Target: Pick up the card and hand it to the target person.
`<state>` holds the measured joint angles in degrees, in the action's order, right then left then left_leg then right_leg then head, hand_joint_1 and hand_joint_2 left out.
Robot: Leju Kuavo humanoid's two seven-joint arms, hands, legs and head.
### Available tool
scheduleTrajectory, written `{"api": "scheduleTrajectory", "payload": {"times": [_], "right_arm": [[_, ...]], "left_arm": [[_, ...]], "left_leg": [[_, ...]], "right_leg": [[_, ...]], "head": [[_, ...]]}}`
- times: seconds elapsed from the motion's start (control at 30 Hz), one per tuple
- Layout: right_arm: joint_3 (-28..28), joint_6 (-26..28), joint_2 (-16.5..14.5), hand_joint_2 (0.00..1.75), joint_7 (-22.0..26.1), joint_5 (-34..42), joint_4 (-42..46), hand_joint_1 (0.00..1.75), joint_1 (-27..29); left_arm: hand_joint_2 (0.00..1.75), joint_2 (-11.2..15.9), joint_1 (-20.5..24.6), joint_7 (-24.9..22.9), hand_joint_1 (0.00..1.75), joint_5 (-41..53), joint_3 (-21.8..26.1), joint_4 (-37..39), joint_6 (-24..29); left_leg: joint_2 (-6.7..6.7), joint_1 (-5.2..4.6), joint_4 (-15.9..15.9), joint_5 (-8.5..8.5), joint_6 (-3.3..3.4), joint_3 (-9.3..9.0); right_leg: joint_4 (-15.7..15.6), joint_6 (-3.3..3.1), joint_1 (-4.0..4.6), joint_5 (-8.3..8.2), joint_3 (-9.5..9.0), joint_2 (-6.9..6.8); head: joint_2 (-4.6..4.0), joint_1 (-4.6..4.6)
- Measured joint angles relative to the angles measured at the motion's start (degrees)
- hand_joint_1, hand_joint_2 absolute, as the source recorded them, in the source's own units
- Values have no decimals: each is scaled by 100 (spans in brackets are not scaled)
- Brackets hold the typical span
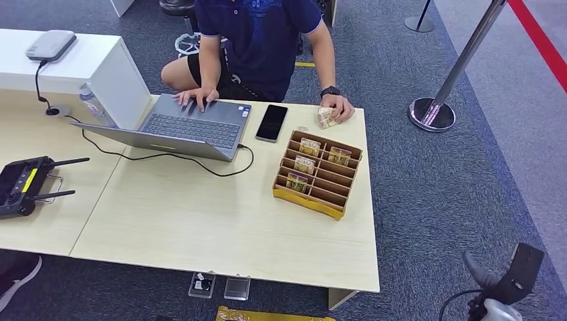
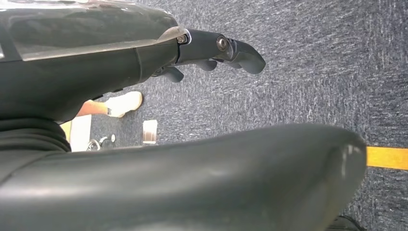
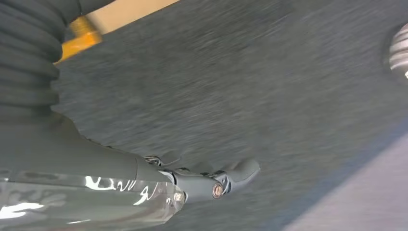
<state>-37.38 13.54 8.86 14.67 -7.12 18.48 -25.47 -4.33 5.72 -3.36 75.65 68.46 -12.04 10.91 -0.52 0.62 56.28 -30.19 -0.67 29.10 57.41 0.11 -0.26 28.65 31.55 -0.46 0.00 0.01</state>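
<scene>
Right robot hand [image 1: 505, 281] sits low beyond the surface's near right corner, out over the blue-grey carpet [image 1: 441, 200], fingers apart and holding nothing; in the right wrist view the same robot hand [image 3: 211, 180] hangs above blurred carpet with nothing in it. Left robot hand [image 2: 216, 53] hangs over carpet too, fingers loosely extended, nothing between them. Now the pale wooden surface [image 1: 200, 221]: its near edge and right edge are free, and a wide bare stretch runs along the front. The cardboard card holder [image 1: 319, 174] stands near the right edge, its yellow front toward the robot, with cards [image 1: 309, 147] standing upright in several of its slots. Behind it, at the far edge, a person's hand [image 1: 337, 107] rests on a small packet; whether it is a card I cannot tell. Their other hand is on a laptop [image 1: 180, 127], and a black phone [image 1: 271, 122] lies between laptop and holder. A black controller [image 1: 23, 184] with antennas lies at the left edge. To the right, a chrome stanchion base [image 1: 432, 114] stands on the carpet, well apart from the surface.
</scene>
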Motion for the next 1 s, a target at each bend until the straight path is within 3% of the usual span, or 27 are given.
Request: {"api": "scheduleTrajectory", "payload": {"times": [0.1, 0.2, 0.33, 0.4, 0.53, 0.57, 0.67, 0.7, 1.0], "right_arm": [[-158, 19, 1, 0, -515, -70, -176, 0, 422], [-205, 17, -28, 0, -1100, -228, -345, 0, 870], [-217, -25, -159, 0, -1630, -304, -519, 0, 1458], [-249, -30, -261, 0, -1782, -298, -578, 0, 1707], [-322, 26, -464, 175, -2050, -271, -658, 0, 1995], [-334, 34, -503, 175, -2095, -263, -668, 0, 2029], [-326, 31, -590, 44, -2198, -253, -680, 0, 2111], [-302, 18, -609, 0, -2210, -243, -679, 0, 2140], [160, -202, -697, 0, -2121, -82, -608, 0, 2371]], "left_arm": [[0, 0, 1, -23, 0, 10, 0, 0, 38], [0, -1, 0, -63, 0, 39, 0, 0, 95], [175, -3, 0, -120, 0, 48, 3, 0, 170], [175, -5, -1, -181, 0, 55, 4, 0, 186], [175, -7, -1, -325, 0, 116, 3, 0, 210], [131, -7, -1, -339, 0, 133, -1, 0, 216], [0, -4, -25, -342, 0, 48, -123, -1, 219], [0, -1, -44, -334, 0, -62, -216, -1, 209], [0, 56, -253, -221, 0, -1339, -1218, -72, 16]], "left_leg": [[1, 0, 0, -1, -1, -2], [-1, 0, -1, -3, -2, -2], [0, 0, -5, -5, -4, -2], [2, 0, -6, -5, -5, -2], [11, 0, -8, -5, -5, -4], [13, 0, -8, -5, -5, -5], [14, 0, -7, -4, -5, -10], [14, 0, -7, -4, -5, -11], [15, 0, -7, -5, -5, -11]], "right_leg": [[-1, 1, 0, 3, -1, 1], [-1, 5, 0, 6, -2, 0], [-1, 3, 0, 8, -2, 1], [-1, 2, 0, 9, -1, 1], [-1, 1, 0, 9, -2, 7], [-1, 1, 0, 9, -2, 9], [-1, 1, 0, 9, -5, 9], [-1, 1, 0, 9, -6, 9], [-1, 1, 0, 9, -6, 10]], "head": [[0, 3], [0, 8], [0, 4], [0, 2], [0, 0], [0, 0], [0, 4], [0, 5], [0, 4]]}}
